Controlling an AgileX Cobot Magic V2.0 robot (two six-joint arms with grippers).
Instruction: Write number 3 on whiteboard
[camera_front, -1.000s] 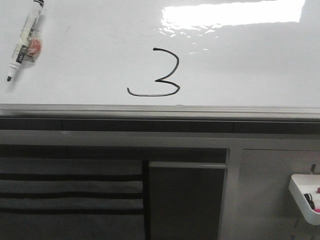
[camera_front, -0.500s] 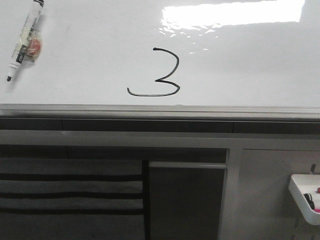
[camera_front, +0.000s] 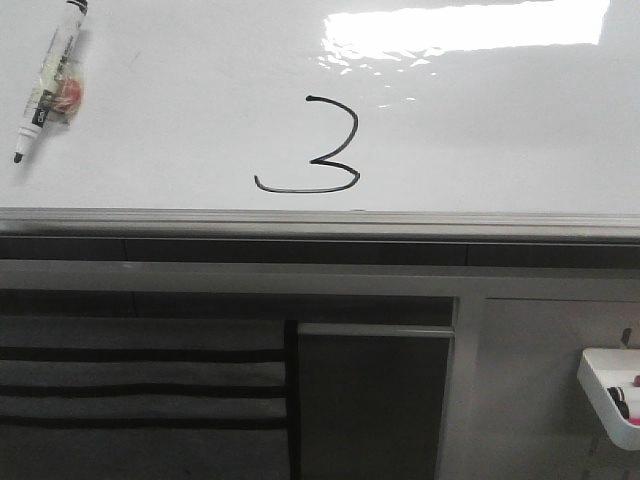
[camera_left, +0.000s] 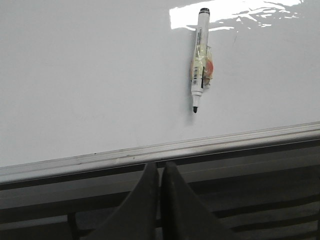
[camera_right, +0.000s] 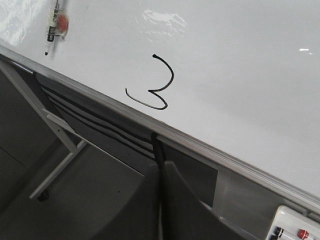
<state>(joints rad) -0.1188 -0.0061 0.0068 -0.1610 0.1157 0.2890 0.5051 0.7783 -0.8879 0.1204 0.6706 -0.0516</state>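
Note:
A thin black number 3 (camera_front: 320, 147) is drawn on the glossy whiteboard (camera_front: 180, 130), just above its grey edge rail; it also shows in the right wrist view as the number 3 (camera_right: 155, 85) on the whiteboard (camera_right: 240, 75). A white marker (camera_front: 48, 78) with its black tip bare lies on the board's far left, seen too as the marker (camera_left: 200, 57) and the marker (camera_right: 54, 25). My left gripper (camera_left: 160, 167) is shut and empty, below the rail on the whiteboard (camera_left: 90, 75). My right gripper (camera_right: 161, 167) is shut and empty, also below the rail. Neither gripper shows in the front view.
Grey cabinet panels (camera_front: 370, 400) and dark slats (camera_front: 140, 385) lie below the board's rail (camera_front: 320, 222). A small white tray (camera_front: 610, 390) holding markers hangs at the lower right, also seen as the tray (camera_right: 297, 227). A bright light patch (camera_front: 465, 28) reflects on the board.

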